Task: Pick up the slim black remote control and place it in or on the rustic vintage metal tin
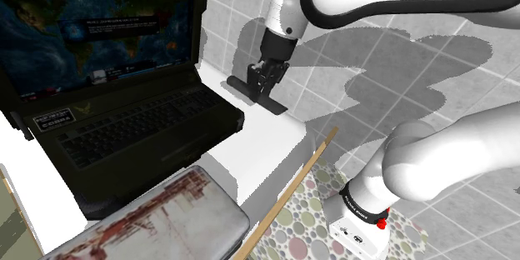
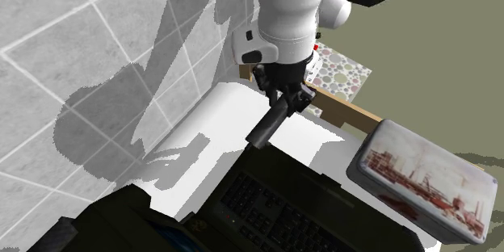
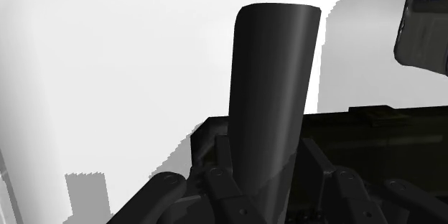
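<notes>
**Step in hand: carry to the tin.**

1. State of grasp. The hand (image 2: 284, 89) is closed around the middle of the slim black remote (image 2: 270, 121). The fingers (image 3: 215, 187) clasp it from both sides, and its two ends project on either side of them. It appears to hang clear of the white table (image 1: 267, 150) below the hand.
2. Target. The tin (image 2: 424, 174), with its worn reddish lid picture, lies well apart from the hand. The open laptop (image 1: 125, 108) is near the hand, and its keyboard corner looks to be in the path.
3. Procedure. Raise the hand before any sideways travel, so the free ends clear the laptop. Move slowly, because a long item can pivot in the grip. Level the remote over the lid, lower to near contact, then open the fingers.
</notes>
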Robot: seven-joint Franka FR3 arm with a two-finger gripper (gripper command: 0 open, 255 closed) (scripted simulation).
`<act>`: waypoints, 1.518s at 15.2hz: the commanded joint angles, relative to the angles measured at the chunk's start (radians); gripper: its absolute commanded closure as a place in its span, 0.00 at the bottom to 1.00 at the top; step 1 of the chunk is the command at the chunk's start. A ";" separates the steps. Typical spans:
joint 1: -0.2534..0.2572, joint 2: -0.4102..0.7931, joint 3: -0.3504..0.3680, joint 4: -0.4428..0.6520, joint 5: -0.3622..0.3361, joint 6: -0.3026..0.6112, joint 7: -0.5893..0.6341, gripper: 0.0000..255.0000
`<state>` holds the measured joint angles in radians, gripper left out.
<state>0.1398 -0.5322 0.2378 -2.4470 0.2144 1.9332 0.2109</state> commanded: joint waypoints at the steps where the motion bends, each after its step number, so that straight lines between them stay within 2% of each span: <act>1: 0.024 -0.011 0.038 -0.001 0.022 -0.003 0.051 1.00; 7: 0.086 -0.007 0.158 0.016 0.081 0.011 0.198 1.00; 14: 0.136 0.055 0.309 0.087 0.121 0.038 0.380 1.00; 19: 0.150 0.137 0.425 0.170 0.115 0.063 0.521 1.00; 23: 0.148 0.228 0.528 0.254 0.078 0.084 0.647 1.00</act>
<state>0.2899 -0.3310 0.7397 -2.2175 0.3047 2.0115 0.8233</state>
